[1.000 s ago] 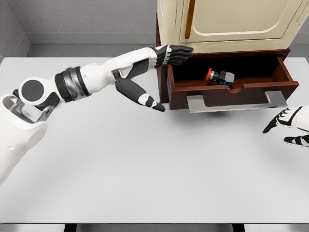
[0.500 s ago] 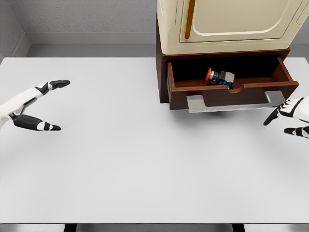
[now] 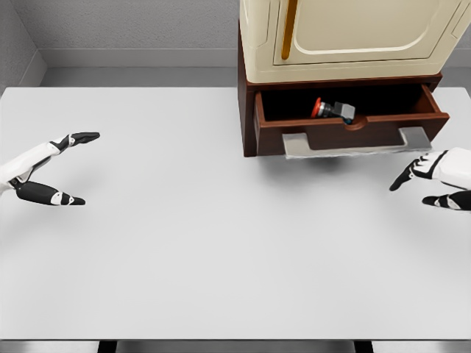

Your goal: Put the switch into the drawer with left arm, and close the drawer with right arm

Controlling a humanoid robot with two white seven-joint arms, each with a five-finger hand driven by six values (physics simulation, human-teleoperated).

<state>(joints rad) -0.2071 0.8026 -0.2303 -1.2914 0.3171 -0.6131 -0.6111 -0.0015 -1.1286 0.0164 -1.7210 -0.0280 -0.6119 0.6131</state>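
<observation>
At table's far right edge, under a cream cabinet [image 3: 353, 37]: brown drawer [image 3: 346, 121], partly open, grey handle [image 3: 353, 143] facing forward.

Table [image 3: 221, 250]: white, flat, wide. Grey wall and floor strip behind; no other furnishing visible.

Left hand [image 3: 51, 165]: low at the picture's left edge, well apart from the drawer, thumb and fingers spread, holding nothing.

Right hand [image 3: 434, 180]: at the right edge, just below and to the right of the handle, fingers loosely parted, holding nothing, touching the handle's right end.

Switch [image 3: 333, 109]: red-capped, grey-bodied, lying inside the drawer near its front wall.

Step in hand, by judgement: placing looks done; closing is what remains.

Next move calls for: right hand kept against the drawer front or handle, then a straight push toward the cabinet until flush, keeping fingers out of the gap.
</observation>
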